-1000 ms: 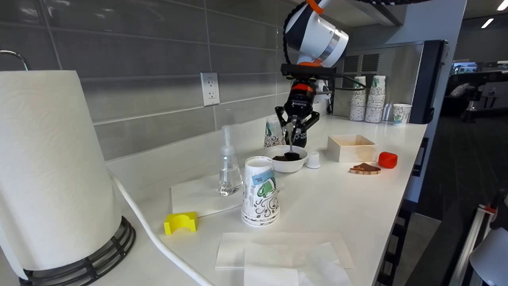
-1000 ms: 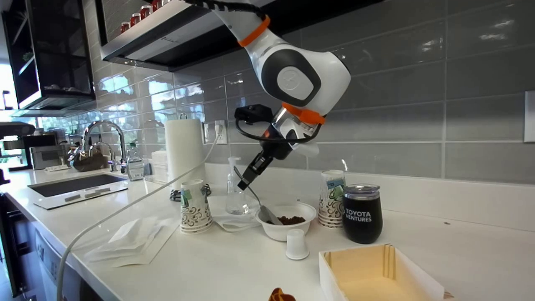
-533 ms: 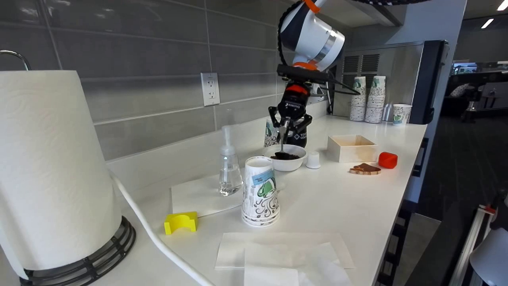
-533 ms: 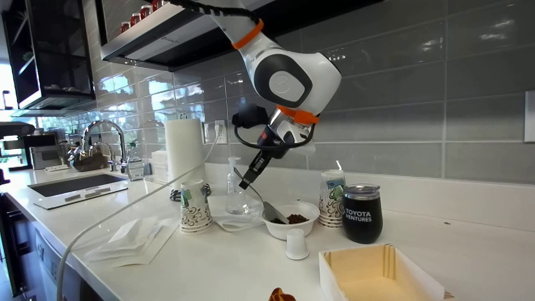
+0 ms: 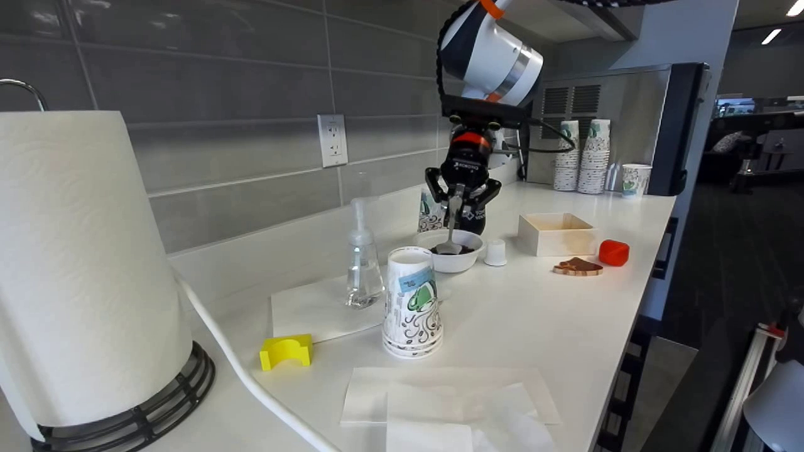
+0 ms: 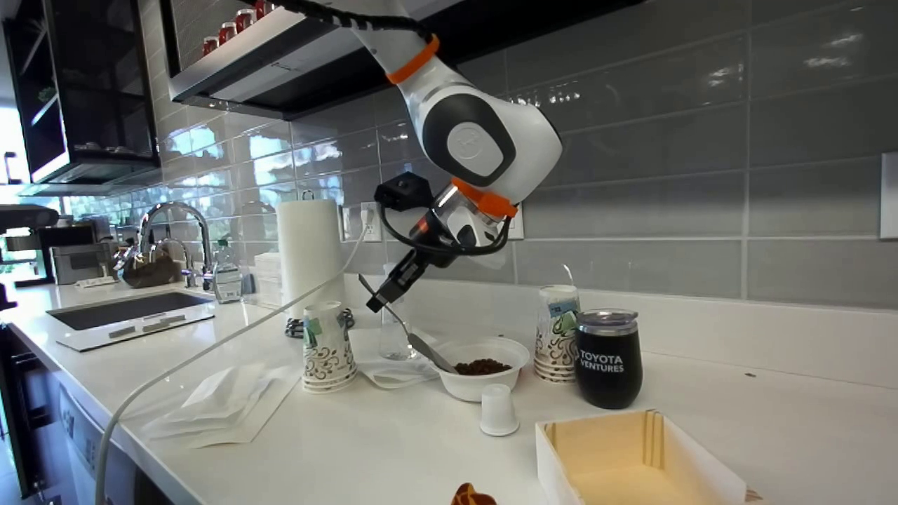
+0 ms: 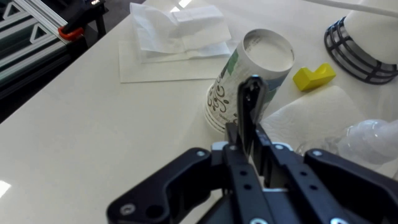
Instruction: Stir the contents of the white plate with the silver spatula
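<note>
Wrist view: your black gripper [image 7: 246,133] pinches the silver metal spatula [image 7: 249,105], slanting into the round white plate [image 6: 464,388] in both exterior views.

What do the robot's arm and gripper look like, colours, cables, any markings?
The arm is white and rounded, with dark grey panels, orange bands and a silver ring. A round emblem marks one joint, and there's a looping black cable. The gripper is black, with two slim fingers, angular linkages and silvery bolts; its white lettering is too small to read.
</note>
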`<control>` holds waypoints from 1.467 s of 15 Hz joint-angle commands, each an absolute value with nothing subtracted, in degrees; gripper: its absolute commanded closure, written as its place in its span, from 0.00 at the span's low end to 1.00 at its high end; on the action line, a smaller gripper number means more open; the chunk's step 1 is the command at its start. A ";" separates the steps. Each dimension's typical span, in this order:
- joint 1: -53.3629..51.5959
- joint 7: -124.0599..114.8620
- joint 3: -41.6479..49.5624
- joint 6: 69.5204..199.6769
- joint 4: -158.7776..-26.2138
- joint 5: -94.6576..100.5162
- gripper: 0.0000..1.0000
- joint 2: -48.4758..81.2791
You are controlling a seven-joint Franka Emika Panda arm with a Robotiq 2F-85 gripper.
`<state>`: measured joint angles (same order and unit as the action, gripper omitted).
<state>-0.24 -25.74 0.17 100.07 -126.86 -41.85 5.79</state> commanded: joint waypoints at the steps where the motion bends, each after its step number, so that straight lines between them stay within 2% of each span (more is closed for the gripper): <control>1: 0.26 -28.81 1.05 96.53 -125.76 -42.06 0.96 6.32; 13: -1.53 -36.74 0.32 122.40 -130.31 -40.01 0.96 3.67; 15: -1.77 -35.13 -0.44 123.89 -130.49 -40.73 0.96 3.47; 20: -1.72 -32.41 -1.38 118.34 -129.01 -41.86 0.96 4.39; 22: -2.26 -35.88 -1.40 120.92 -130.05 -40.52 0.96 3.76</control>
<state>-1.83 -33.44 -1.49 120.05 -128.97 -40.93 5.29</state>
